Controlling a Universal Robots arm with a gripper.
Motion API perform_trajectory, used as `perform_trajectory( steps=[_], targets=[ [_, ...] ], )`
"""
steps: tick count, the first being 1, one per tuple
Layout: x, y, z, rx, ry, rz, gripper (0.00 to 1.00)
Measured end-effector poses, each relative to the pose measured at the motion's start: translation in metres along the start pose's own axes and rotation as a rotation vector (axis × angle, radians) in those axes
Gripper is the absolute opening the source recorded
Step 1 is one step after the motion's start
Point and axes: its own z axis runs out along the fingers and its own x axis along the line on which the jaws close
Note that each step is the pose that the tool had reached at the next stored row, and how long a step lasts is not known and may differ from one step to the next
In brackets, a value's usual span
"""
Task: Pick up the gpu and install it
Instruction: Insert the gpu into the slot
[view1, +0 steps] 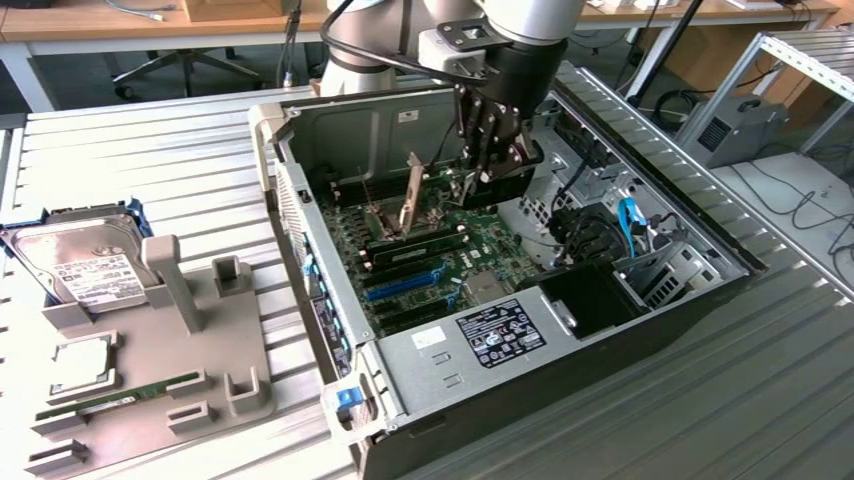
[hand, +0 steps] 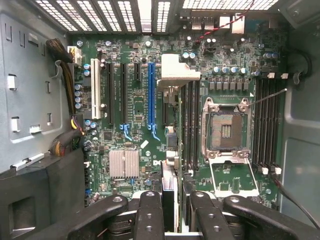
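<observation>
GPU (view1: 509, 160) was clamped edge-on in the claw (view1: 494, 160), fingers (hand: 150, 212) partly closed around it, hanging inside the open PC case (view1: 694, 225). Directly below the claw: motherboard (hand: 135, 107) with blue slot (hand: 151, 95) and bare CPU socket (hand: 226, 131). Well away from the claw, out on the table (view1: 147, 130), a grey holder tray (view1: 200, 360) carried the hard drive (view1: 87, 265) and RAM stick (view1: 120, 395).

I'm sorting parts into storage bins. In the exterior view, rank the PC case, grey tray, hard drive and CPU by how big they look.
1. PC case
2. Grey tray
3. Hard drive
4. CPU
The drive and CPU lie close together, so nearness to the camera hardly affects their order.
</observation>
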Motion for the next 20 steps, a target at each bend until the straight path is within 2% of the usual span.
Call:
perform_trajectory(
  steps=[20],
  targets=[
    [0.0024, 0.0000, 0.0009, 0.0001, -0.0001, 0.000, 0.26]
  ],
)
